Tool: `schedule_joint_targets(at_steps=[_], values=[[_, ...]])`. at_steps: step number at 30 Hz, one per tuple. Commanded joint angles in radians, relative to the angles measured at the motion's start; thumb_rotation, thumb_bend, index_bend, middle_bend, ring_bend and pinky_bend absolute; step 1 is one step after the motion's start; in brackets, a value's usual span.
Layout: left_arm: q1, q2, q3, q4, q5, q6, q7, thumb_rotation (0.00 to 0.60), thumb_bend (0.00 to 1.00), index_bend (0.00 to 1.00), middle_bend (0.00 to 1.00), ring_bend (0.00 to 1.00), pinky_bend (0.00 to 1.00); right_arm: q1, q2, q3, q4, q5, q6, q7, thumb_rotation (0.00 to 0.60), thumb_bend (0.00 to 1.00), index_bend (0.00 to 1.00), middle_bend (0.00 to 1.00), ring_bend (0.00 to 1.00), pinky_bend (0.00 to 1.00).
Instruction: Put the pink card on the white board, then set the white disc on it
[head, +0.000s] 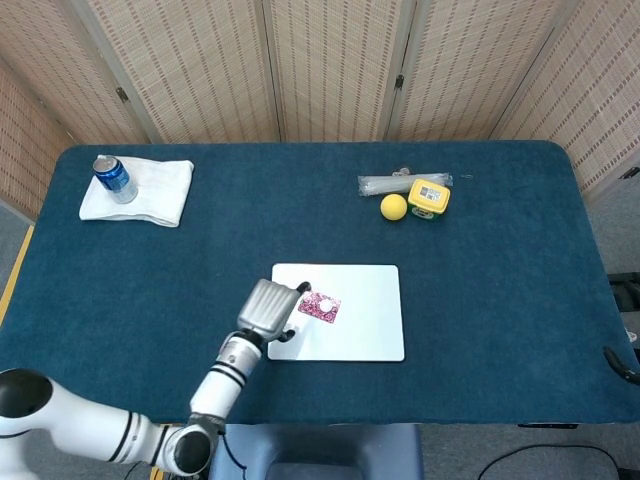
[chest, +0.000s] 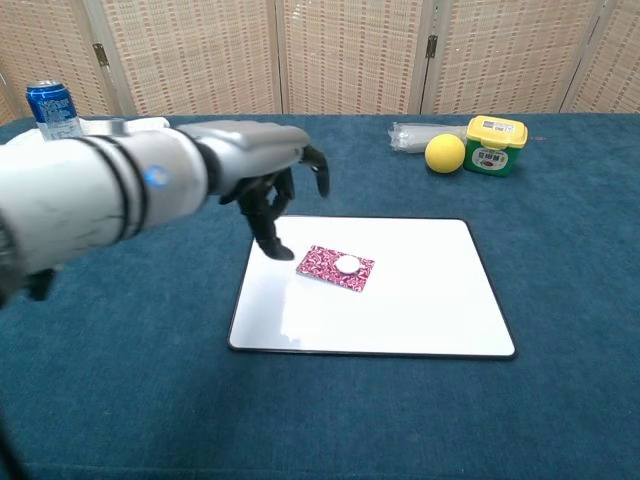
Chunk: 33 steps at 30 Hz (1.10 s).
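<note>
The pink patterned card (head: 319, 307) (chest: 335, 267) lies flat on the white board (head: 365, 325) (chest: 420, 300), left of its middle. A small white disc (head: 325, 301) (chest: 347, 264) rests on top of the card. My left hand (head: 269, 309) (chest: 268, 175) hovers at the board's left edge, to the left of the card, fingers apart and holding nothing. It touches neither card nor disc. My right hand is just in sight at the far right edge of the head view.
A yellow ball (head: 394, 207) (chest: 445, 153), a yellow-lidded green tub (head: 429, 197) (chest: 494, 145) and a clear plastic bag (head: 384, 183) sit at the back right. A blue can (head: 114, 178) (chest: 54, 112) stands on a white cloth (head: 145, 193) at the back left.
</note>
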<state>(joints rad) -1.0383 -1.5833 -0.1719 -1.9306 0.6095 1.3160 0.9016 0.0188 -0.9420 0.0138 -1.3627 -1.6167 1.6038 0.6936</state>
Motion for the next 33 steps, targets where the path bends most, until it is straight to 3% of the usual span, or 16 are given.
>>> schedule_joint_targets(at_steps=[1,3,5,9,12,15,19,24,33], values=[[0.352,0.304,0.362,-0.112,0.524,0.289,-0.292,0.600,0.24,0.11,0.27,0.26,0.53,-0.009,-0.012,0.000,-0.071,0.008,0.001,-0.143,0.600,0.26,0.00,0.00,0.00,0.00],[0.428,0.354,0.433,-0.069,0.630,0.339,-0.385,0.600,0.24,0.07,0.14,0.13,0.45,-0.014,-0.021,0.000,-0.106,0.012,0.003,-0.225,0.600,0.26,0.00,0.00,0.00,0.00],[0.513,0.390,0.491,0.008,0.729,0.404,-0.481,0.600,0.24,0.06,0.09,0.09,0.42,-0.022,-0.036,0.005,-0.143,0.016,0.017,-0.323,0.600,0.26,0.00,0.00,0.00,0.00],[0.658,0.393,0.526,0.181,0.829,0.515,-0.646,0.600,0.24,0.06,0.06,0.07,0.36,-0.031,-0.070,0.009,-0.199,0.026,0.025,-0.481,0.600,0.26,0.00,0.00,0.00,0.00],[0.766,0.363,0.508,0.257,0.816,0.584,-0.691,0.600,0.24,0.05,0.03,0.06,0.34,-0.027,-0.090,0.011,-0.232,0.048,-0.002,-0.555,0.600,0.26,0.00,0.00,0.00,0.00],[0.838,0.342,0.481,0.330,0.811,0.616,-0.762,0.600,0.24,0.04,0.02,0.04,0.31,-0.031,-0.141,0.048,-0.251,0.122,0.005,-0.700,0.600,0.26,0.00,0.00,0.00,0.00],[0.883,0.390,0.455,0.351,0.841,0.628,-0.879,0.600,0.24,0.02,0.00,0.02,0.25,-0.010,-0.175,0.062,-0.270,0.150,-0.026,-0.804,0.600,0.26,0.00,0.00,0.00,0.00],[0.916,0.425,0.421,0.361,0.830,0.585,-0.964,0.600,0.24,0.02,0.00,0.02,0.21,0.005,-0.184,0.055,-0.274,0.131,-0.050,-0.839,0.600,0.26,0.00,0.00,0.00,0.00],[0.947,0.428,0.361,0.347,0.823,0.501,-0.922,0.600,0.24,0.02,0.00,0.02,0.21,0.015,-0.169,0.056,-0.278,0.109,-0.058,-0.814,0.600,0.26,0.00,0.00,0.00,0.00]])
